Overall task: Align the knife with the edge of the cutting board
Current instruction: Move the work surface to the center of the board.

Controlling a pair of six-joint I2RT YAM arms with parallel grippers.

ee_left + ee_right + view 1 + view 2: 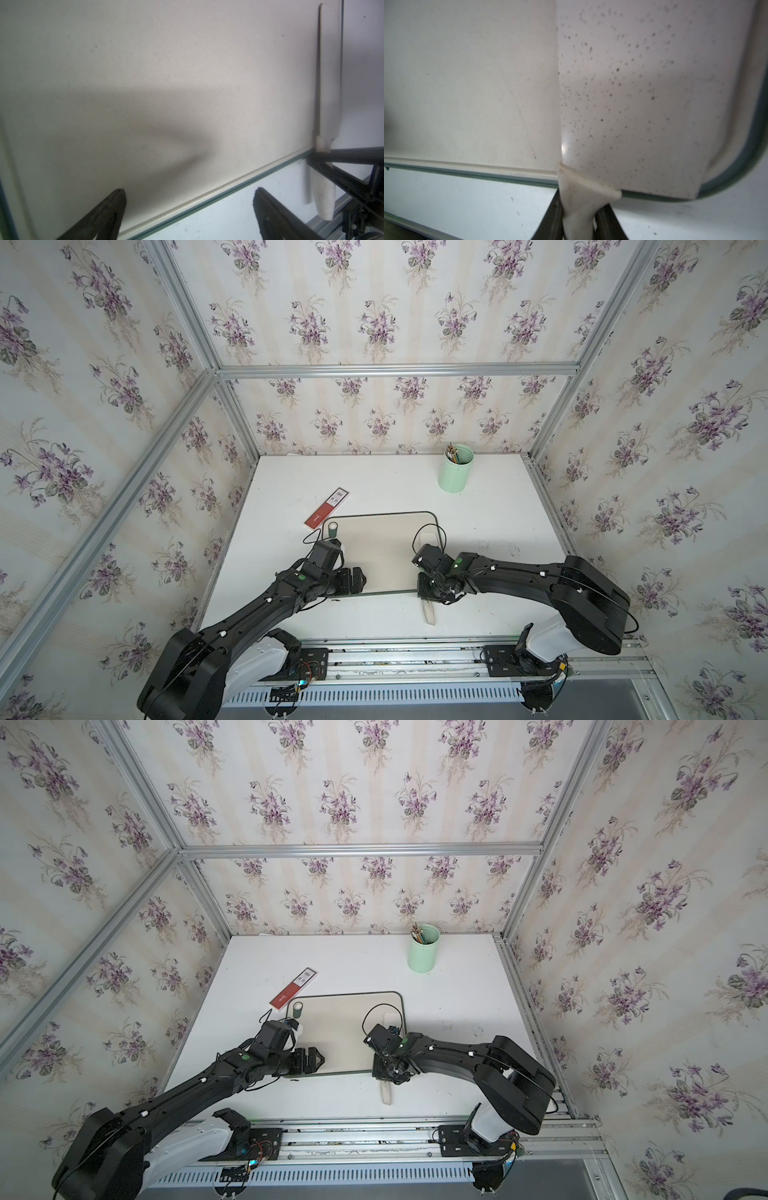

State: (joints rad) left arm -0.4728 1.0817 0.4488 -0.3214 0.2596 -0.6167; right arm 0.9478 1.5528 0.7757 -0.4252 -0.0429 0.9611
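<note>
Noted white tabletop (374,481) carrying everything. Found beige, green-rimmed cutting board (382,547) lying flat near its middle. Saw left fingers (104,216) spread wide and empty, straddling the board's near rim toward its left end. Saw right fingers (550,222) pinching the knife (643,93) by the handle, with blade resting on the board just beside the right rim and handle overhanging the near rim above the tabletop. Logged mint cup (456,472) holding pencils (453,452) far right, and red box (327,508) just beside the board's far-left corner.
</note>
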